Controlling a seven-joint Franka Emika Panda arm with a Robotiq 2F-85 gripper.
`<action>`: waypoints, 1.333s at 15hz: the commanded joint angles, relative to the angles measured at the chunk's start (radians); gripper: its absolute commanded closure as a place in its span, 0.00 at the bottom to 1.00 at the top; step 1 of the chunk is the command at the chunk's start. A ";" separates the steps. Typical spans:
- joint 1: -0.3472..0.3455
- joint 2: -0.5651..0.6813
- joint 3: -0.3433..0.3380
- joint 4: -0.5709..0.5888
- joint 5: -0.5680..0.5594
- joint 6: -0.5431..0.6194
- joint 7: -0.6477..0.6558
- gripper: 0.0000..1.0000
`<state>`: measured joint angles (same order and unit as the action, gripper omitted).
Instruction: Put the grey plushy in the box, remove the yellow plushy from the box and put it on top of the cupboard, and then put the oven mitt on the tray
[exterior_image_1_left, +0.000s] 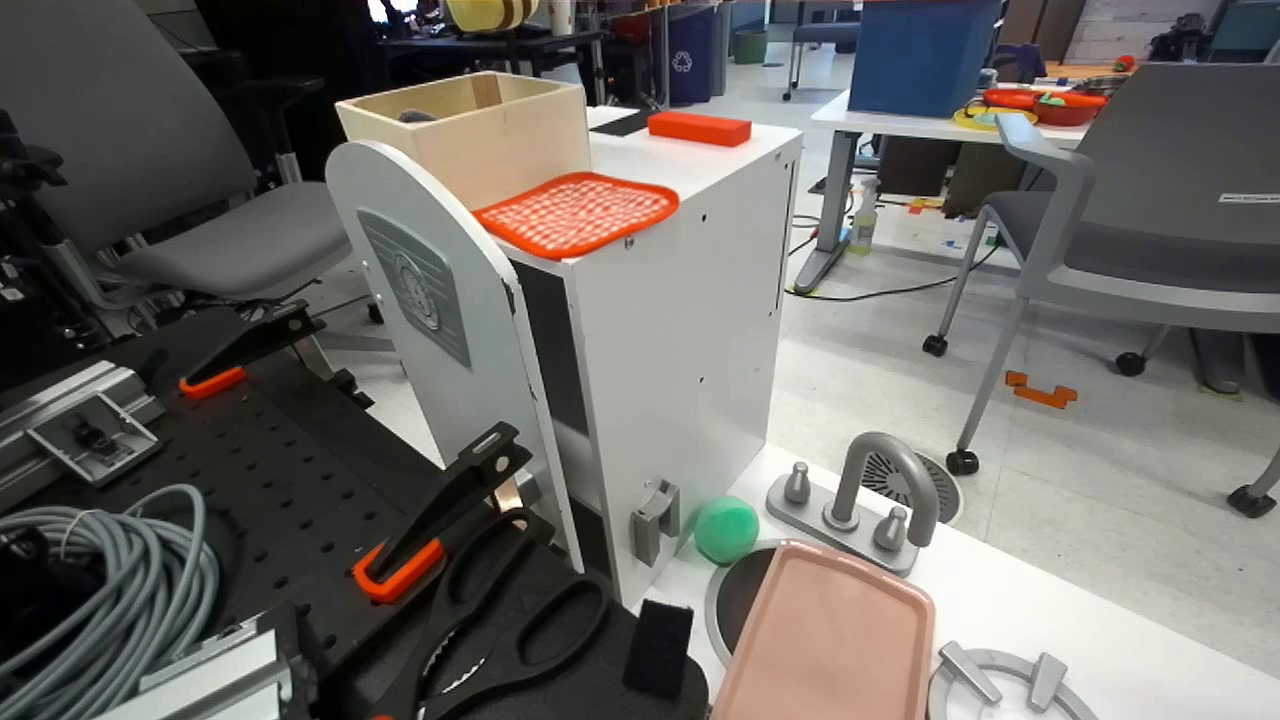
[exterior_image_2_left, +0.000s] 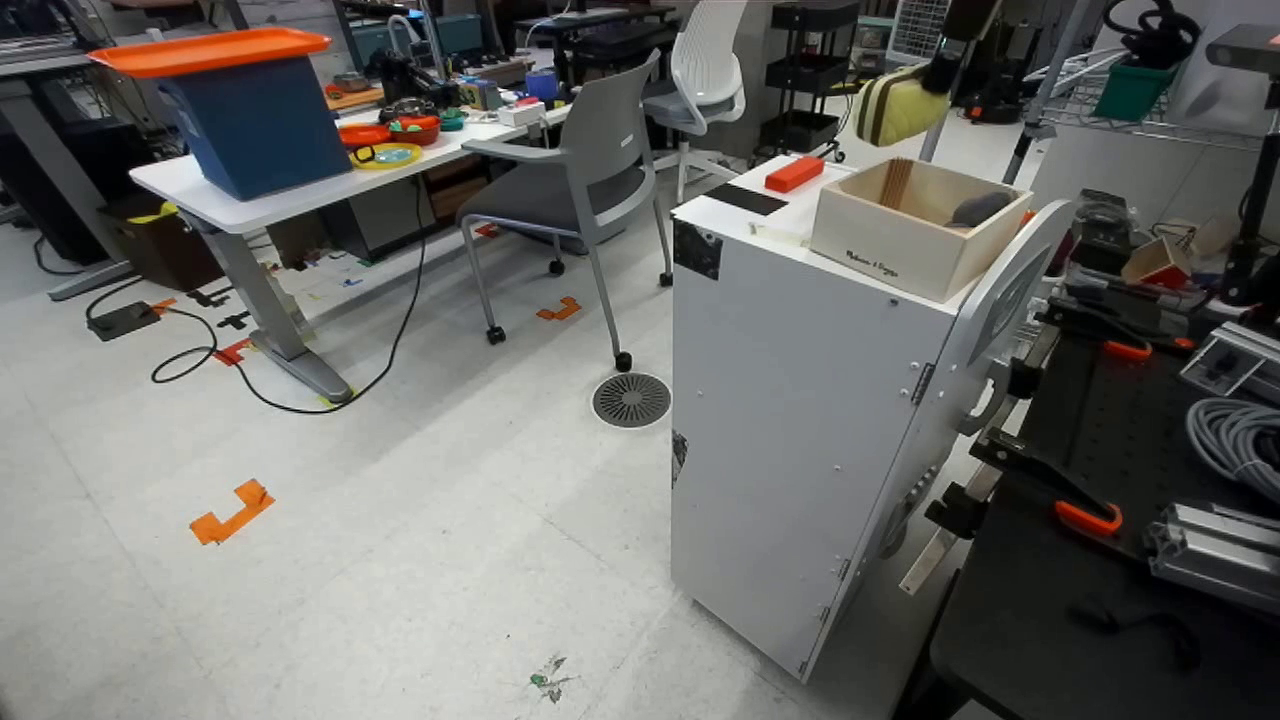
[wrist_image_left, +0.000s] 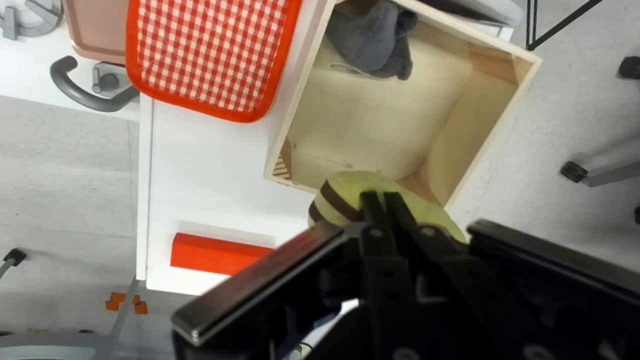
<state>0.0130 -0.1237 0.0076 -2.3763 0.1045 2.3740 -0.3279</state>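
Note:
My gripper (wrist_image_left: 382, 197) is shut on the yellow plushy (wrist_image_left: 420, 207), striped dark, and holds it up in the air. In an exterior view the yellow plushy (exterior_image_2_left: 900, 107) hangs from the gripper (exterior_image_2_left: 940, 72) above and behind the box; it also shows at the top edge of an exterior view (exterior_image_1_left: 490, 14). The grey plushy (wrist_image_left: 367, 37) lies inside the wooden box (exterior_image_2_left: 885, 235), near one end. The box stands on the white cupboard (exterior_image_1_left: 690, 290). The red-checked oven mitt (exterior_image_1_left: 580, 212) lies flat on the cupboard beside the box. The pink tray (exterior_image_1_left: 830, 640) lies lower, over the sink.
A red block (exterior_image_1_left: 700, 128) lies on the cupboard top. The cupboard's rounded door (exterior_image_1_left: 430, 280) stands open and rises above the top. A grey tap (exterior_image_1_left: 885, 490) and a green ball (exterior_image_1_left: 726, 530) are near the tray. A black table holds clamps, scissors (exterior_image_1_left: 500, 620) and cable (exterior_image_1_left: 120, 580).

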 joint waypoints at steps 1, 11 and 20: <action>-0.022 -0.035 -0.030 -0.006 -0.043 -0.008 0.033 0.99; -0.078 -0.045 -0.102 0.011 -0.053 -0.018 0.046 0.99; -0.084 -0.024 -0.096 -0.026 -0.123 -0.008 0.099 0.99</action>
<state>-0.0663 -0.1483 -0.0911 -2.3955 0.0246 2.3740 -0.2615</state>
